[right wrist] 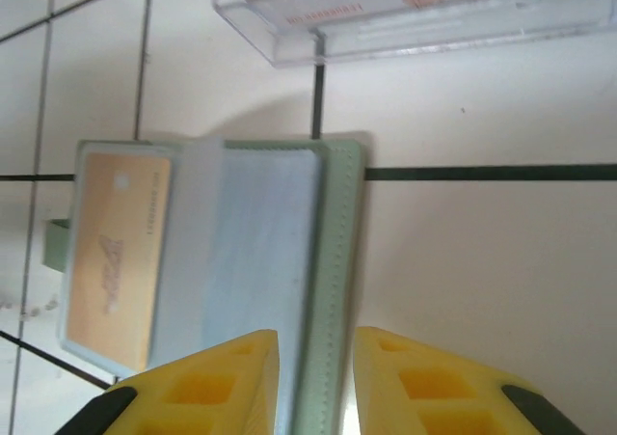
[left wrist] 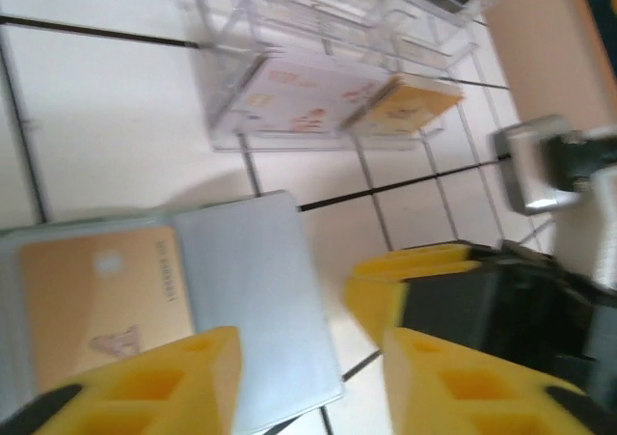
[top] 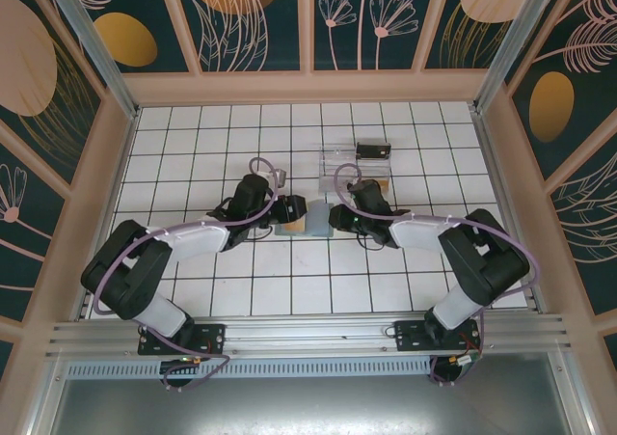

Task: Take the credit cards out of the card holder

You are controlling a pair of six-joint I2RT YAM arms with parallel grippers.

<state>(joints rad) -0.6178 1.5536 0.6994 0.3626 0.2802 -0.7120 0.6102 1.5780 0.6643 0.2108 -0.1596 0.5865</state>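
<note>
The grey-green card holder (right wrist: 337, 232) lies open on the white tiles between both arms (top: 301, 226). A tan credit card (right wrist: 116, 261) sits in its left half, beside a pale blue-grey flap (left wrist: 255, 290). My right gripper (right wrist: 316, 382) is part open at the holder's stitched right edge, which runs between its yellow fingers. My left gripper (left wrist: 313, 382) hovers low over the holder with its jaws apart, and the flap's corner lies between them. In the left wrist view the right gripper's yellow finger (left wrist: 415, 276) shows close by.
A clear plastic tray (top: 355, 165) stands just behind the holder, with a white printed card (left wrist: 299, 97) and an orange card (left wrist: 415, 107) in it. A small black box (top: 372, 150) sits at its far end. Frame walls ring the tiled table.
</note>
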